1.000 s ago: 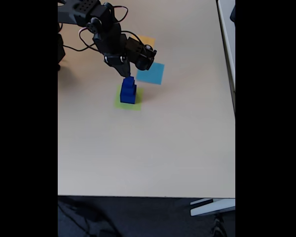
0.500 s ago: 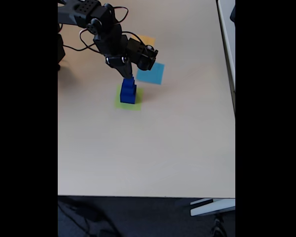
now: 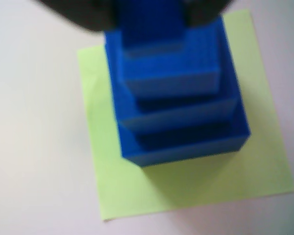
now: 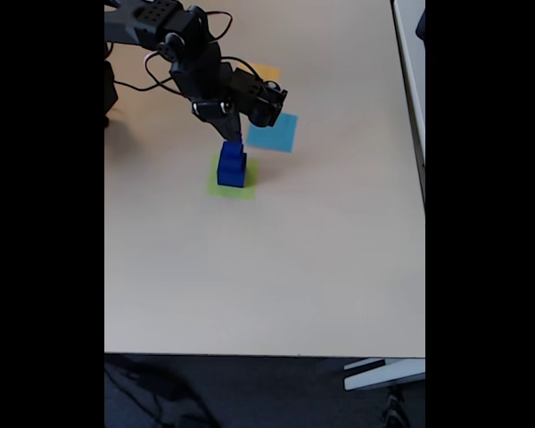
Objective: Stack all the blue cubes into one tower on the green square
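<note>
Four blue cubes form a stepped tower [image 4: 231, 168] on the green square [image 4: 250, 185]. In the wrist view the large cube [image 3: 186, 147] rests on the green square [image 3: 186, 191], two medium cubes [image 3: 171, 73] on top of it, and the small cube [image 3: 149, 24] uppermost. My gripper [image 4: 231, 136] hangs straight over the tower. Its dark fingers [image 3: 88, 14] press against both sides of the small cube at the view's top edge, and the gripper [image 3: 149, 9] is shut on it. The fingertips are blurred.
A light-blue patch [image 4: 272, 132] lies just right of the tower and an orange patch [image 4: 267, 71] lies behind it, partly under the arm. The arm's base and cables [image 4: 129, 85] stand at the table's far left. The table's front edge [image 4: 264, 354] is far off.
The gripper has shifted very slightly right over the tower. The cubes have not visibly moved.
</note>
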`<control>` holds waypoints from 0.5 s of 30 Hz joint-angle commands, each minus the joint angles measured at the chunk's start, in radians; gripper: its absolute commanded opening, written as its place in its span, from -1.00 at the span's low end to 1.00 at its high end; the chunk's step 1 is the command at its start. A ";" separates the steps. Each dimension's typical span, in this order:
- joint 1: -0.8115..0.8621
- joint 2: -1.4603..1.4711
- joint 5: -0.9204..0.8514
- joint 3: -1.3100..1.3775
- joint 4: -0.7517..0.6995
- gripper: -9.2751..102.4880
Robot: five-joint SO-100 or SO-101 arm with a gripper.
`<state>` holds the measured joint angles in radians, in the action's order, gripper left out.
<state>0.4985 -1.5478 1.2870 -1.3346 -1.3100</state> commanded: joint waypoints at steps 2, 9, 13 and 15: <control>-0.009 -0.026 0.012 -0.005 0.018 -0.80; -0.003 -0.037 0.011 -0.028 0.028 -0.80; 0.002 -0.038 0.006 -0.035 0.035 -0.80; 0.003 -0.038 0.003 -0.038 0.040 -0.80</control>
<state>0.4955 -1.5478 1.2870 -1.3744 -1.2916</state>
